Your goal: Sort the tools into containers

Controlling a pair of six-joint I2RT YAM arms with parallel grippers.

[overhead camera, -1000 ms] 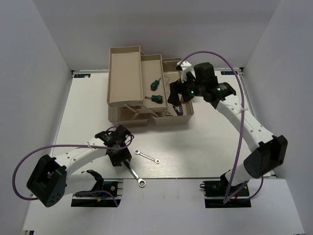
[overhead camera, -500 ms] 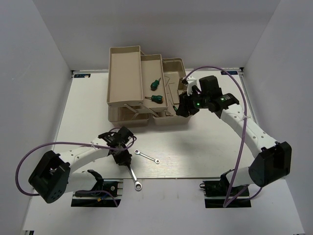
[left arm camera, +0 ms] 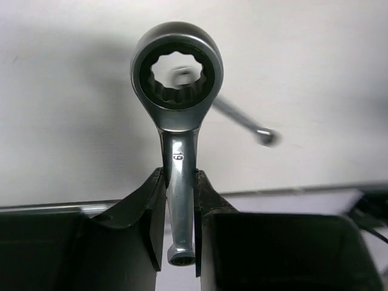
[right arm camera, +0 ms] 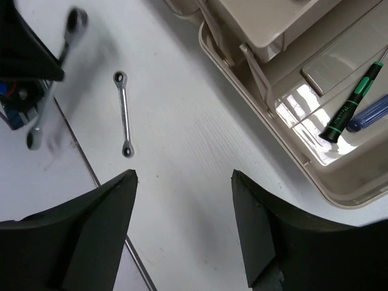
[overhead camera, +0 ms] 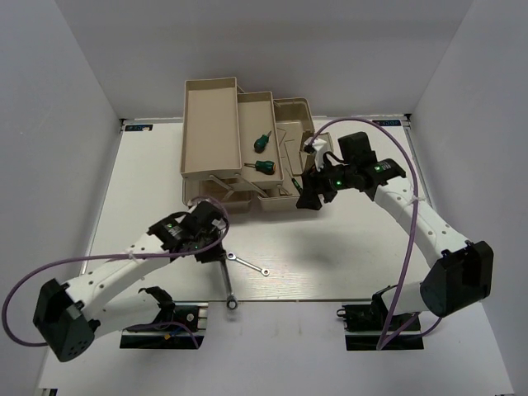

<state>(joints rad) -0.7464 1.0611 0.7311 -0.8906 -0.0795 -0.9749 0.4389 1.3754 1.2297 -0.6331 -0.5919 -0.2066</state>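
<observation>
Sorted: green-handled screwdrivers (overhead camera: 262,142), beige plastic tray (overhead camera: 256,111), twelve o'clock.
My left claw (left arm camera: 179,176): pinches long silver wrench (left arm camera: 177,145).
My right claw (right arm camera: 183,182): spread wide, empty.
Remaining: short silver wrench (overhead camera: 247,265).

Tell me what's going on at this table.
The left gripper has its jaws shut on the shaft of the long wrench, ring end pointing outward. The short wrench lies loose on the table. The right gripper is open and empty, above the table just in front of the toolbox, whose bottom compartment holds a dark pen-like tool and a blue-handled screwdriver. Two green-handled screwdrivers sit in an upper tray.
</observation>
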